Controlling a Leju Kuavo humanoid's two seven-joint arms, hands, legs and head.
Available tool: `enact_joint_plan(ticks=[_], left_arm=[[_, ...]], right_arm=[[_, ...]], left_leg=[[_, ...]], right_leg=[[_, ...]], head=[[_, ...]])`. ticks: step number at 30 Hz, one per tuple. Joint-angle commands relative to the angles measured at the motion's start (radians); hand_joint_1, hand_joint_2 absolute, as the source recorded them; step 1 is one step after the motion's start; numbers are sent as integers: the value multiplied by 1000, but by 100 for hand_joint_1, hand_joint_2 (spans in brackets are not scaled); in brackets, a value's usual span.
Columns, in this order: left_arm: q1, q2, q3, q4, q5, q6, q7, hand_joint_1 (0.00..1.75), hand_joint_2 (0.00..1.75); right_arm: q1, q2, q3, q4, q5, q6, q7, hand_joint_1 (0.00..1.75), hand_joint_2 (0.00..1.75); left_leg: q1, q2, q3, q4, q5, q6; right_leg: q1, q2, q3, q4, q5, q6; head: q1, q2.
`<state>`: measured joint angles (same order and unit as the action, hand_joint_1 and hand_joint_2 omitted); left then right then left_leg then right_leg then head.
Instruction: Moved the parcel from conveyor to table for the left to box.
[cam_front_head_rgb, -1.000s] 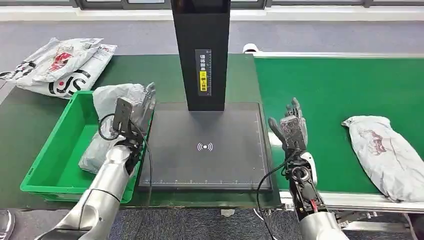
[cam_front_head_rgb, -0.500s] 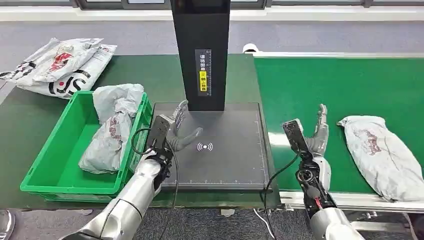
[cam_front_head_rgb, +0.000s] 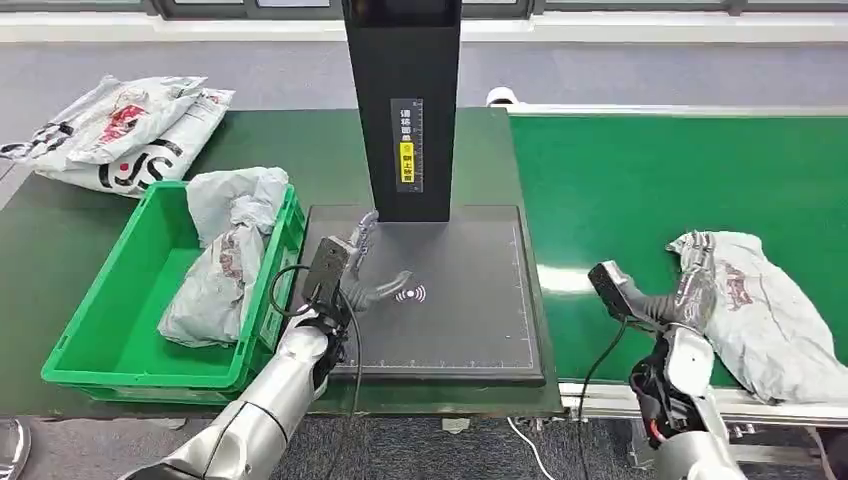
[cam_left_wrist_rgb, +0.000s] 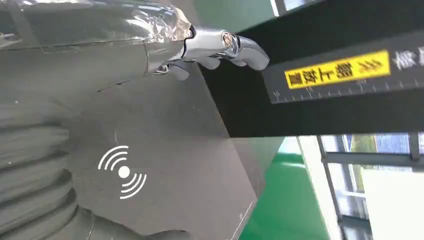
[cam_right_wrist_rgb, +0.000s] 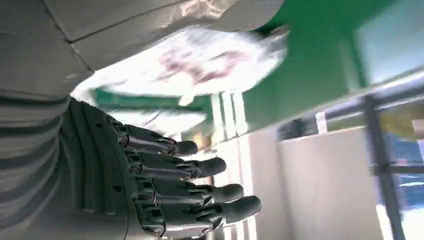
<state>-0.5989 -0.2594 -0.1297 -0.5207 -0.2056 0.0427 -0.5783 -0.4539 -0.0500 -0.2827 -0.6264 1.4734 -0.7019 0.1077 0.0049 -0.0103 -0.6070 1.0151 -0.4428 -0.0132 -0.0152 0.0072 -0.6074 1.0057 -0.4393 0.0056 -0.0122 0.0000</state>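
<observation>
Parcel (cam_front_head_rgb: 770, 310), a grey crumpled poly bag with a reddish print, is seen lying on the green conveyor (cam_front_head_rgb: 640, 190) at the right edge of the head frame, and in the right wrist view (cam_right_wrist_rgb: 200, 60) it is caught blurred beyond the fingers. Largest of all, the dark green table (cam_front_head_rgb: 270, 140) is spread across the left half, with the conveyor running alongside it on the right. At centre, a black scanner post (cam_front_head_rgb: 403, 100) is stood upright at the back of a dark scanning pad (cam_front_head_rgb: 450, 300) marked with a white wireless symbol. Lower left, a green bin (cam_front_head_rgb: 120, 320) is found holding two grey bagged parcels (cam_front_head_rgb: 225, 260), one leaning on its far rim. Upper left, a heap of white and grey mailers (cam_front_head_rgb: 120, 130) is left on the table. The right hand (cam_front_head_rgb: 690, 285) is moving in the air by the parcel's left side, fingers spread, nothing gripped. The left hand (cam_front_head_rgb: 365, 270) is held over the pad's left side, fingers apart, empty.
</observation>
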Motion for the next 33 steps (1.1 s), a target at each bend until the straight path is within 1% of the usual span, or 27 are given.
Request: enact_joint_plan(ticks=[1, 2, 7, 9, 10, 11, 12, 13, 16, 18, 22, 25, 27, 28, 29, 30, 33], left_arm=[[-22, 20, -70, 58, 1, 4, 6, 0, 175], [-23, 19, -70, 57, 1, 3, 6, 0, 175], [-23, 19, -70, 57, 1, 3, 6, 0, 175], [-22, 19, -70, 57, 4, 3, 6, 0, 175], [-25, 11, -71, 57, 11, -10, 25, 0, 175], [-33, 12, -71, 62, 10, -12, 31, 0, 175], [-33, 12, -71, 62, 10, -12, 31, 0, 175], [-33, 12, -71, 62, 10, -12, 31, 0, 175], [-34, 12, -71, 63, 10, -12, 31, 0, 175], [-37, 13, -72, 68, 10, -17, 31, 0, 175], [-24, 22, -64, 64, 15, -16, 29, 0, 175], [-12, 26, -60, 55, 17, -18, 28, 0, 175], [-7, 24, -57, 46, 18, -22, 28, 0, 175], [-8, 22, -58, 46, 17, -22, 29, 0, 175], [-8, 22, -58, 46, 17, -22, 29, 0, 175], [-8, 22, -58, 46, 17, -22, 29, 0, 175], [-8, 22, -58, 46, 17, -22, 29, 0, 175]], right_arm=[[1, -27, -123, 57, 30, 4, 30, 0, 175], [2, -29, -124, 62, 40, 4, 44, 0, 175], [2, -29, -124, 62, 40, 4, 44, 0, 175], [-1, -34, -125, 83, 58, 4, 75, 0, 175], [-15, -127, -88, 344, 94, 50, 305, 0, 175], [-5, -136, -79, 349, 97, 84, 339, 0, 175], [-5, -136, -79, 349, 97, 84, 339, 0, 175], [-5, -136, -79, 349, 97, 84, 339, 0, 175], [-7, -135, -79, 349, 97, 85, 339, 0, 175], [-5, -142, -62, 355, 97, 130, 379, 0, 175], [11, -144, -50, 354, 97, 162, 403, 0, 175], [12, -142, -47, 356, 97, 201, 423, 0, 175], [21, -149, -23, 354, 97, 251, 463, 0, 175], [23, -150, -23, 353, 97, 250, 464, 0, 175], [23, -150, -23, 353, 97, 250, 464, 0, 175], [23, -150, -23, 353, 97, 250, 464, 0, 175], [23, -150, -23, 353, 97, 250, 464, 0, 175]], left_leg=[[0, -1, 3, -2, -1, 0], [0, 0, 2, -1, -1, 0], [0, 0, 3, -1, -1, 0], [0, 1, 2, -1, -1, 0], [0, 1, 4, -2, -1, 1], [0, 0, 2, -1, -1, 0], [0, -3, 4, -2, 0, 1], [0, -1, 3, -1, -1, 1], [-1, 0, 1, 0, -1, 1], [-1, 0, 2, -1, -1, 1], [-1, 0, 4, -2, -1, 1], [0, 2, 3, -1, -1, 1], [-1, 1, 2, -1, -1, 1], [-1, 2, 4, -2, -2, 1], [-1, 1, 2, -1, -1, 1], [-1, 1, 4, -2, -1, 1], [-1, -1, 2, -1, -1, 1]], right_leg=[[1, -2, 4, -2, -1, -1], [0, -1, 2, -1, -1, 0], [0, -1, 3, -2, -1, 0], [0, 0, 2, -1, 0, 0], [1, -1, 4, -2, -1, -1], [0, -2, 2, -1, -1, -1], [1, -5, 6, -3, -1, 0], [1, -3, 4, -2, -1, 0], [0, -2, 2, -1, -1, 0], [-1, -2, 2, -1, -1, 0], [0, -3, 4, -3, -1, -1], [0, 0, 3, -2, 0, 0], [-1, 0, 2, -2, -1, 0], [0, 0, 4, -3, -1, -1], [-1, -1, 2, -1, -1, 0], [0, -2, 4, -3, -1, -1], [-1, -2, 3, -1, -1, 1]], head=[[0, 0], [0, 0], [0, 0], [0, 0], [0, 0], [0, 0], [0, 0], [0, 0], [0, 0], [0, 0], [0, 0], [0, 0], [0, 0], [0, 0], [0, 0], [0, 0], [0, 0]])
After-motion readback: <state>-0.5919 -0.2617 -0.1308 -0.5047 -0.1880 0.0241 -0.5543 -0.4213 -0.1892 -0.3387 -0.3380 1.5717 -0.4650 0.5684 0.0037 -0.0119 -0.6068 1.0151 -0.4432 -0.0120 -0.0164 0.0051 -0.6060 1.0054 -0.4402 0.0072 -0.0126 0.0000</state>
